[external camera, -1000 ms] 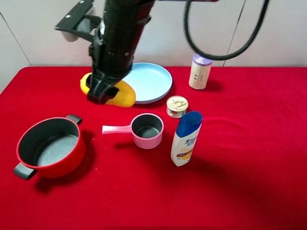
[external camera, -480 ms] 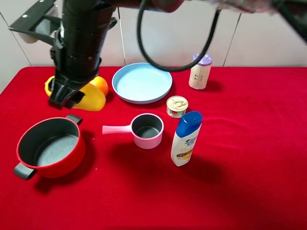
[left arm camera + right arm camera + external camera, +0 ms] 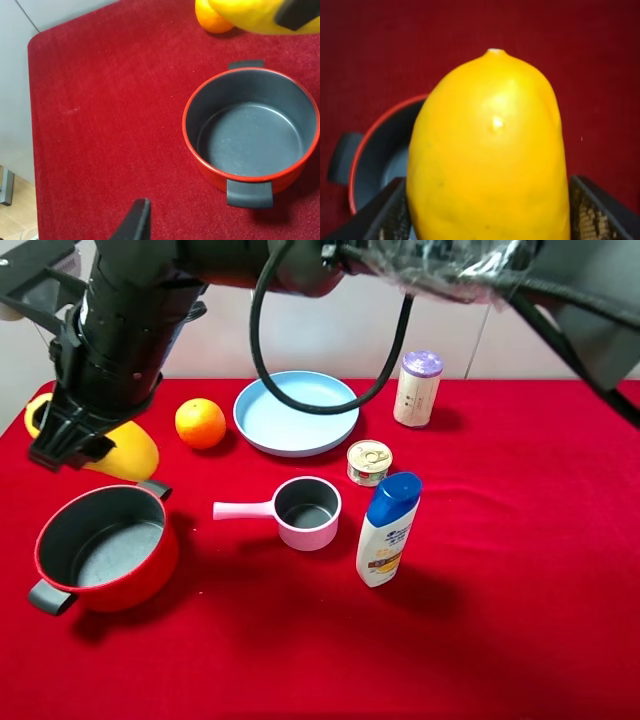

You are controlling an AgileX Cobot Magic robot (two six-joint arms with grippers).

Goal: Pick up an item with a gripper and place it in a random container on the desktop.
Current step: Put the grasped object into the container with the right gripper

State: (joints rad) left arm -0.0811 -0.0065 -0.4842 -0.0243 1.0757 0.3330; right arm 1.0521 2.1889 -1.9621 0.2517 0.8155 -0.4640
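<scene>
My right gripper (image 3: 70,445) reaches across to the far left of the desktop and is shut on the yellow mango-like item (image 3: 125,452), held just behind the red pot (image 3: 150,575). In the right wrist view the item (image 3: 490,150) fills the space between both fingers (image 3: 390,215), with the pot rim (image 3: 375,145) below it. The left wrist view shows the pot (image 3: 190,145) with nothing inside, the item (image 3: 250,15) beyond it, and one black finger (image 3: 136,222) of my left gripper; its other finger is out of view.
A round orange (image 3: 200,423) lies beside a light blue plate (image 3: 296,412). A pink saucepan (image 3: 307,512), a tin can (image 3: 369,461), a shampoo bottle (image 3: 387,530) and a purple-lidded canister (image 3: 417,388) stand to the right. The table's left edge (image 3: 32,150) is near the pot.
My right gripper has carried the item to the left, away from the plate and the orange, to a spot just behind the pot. The orange is now uncovered.
</scene>
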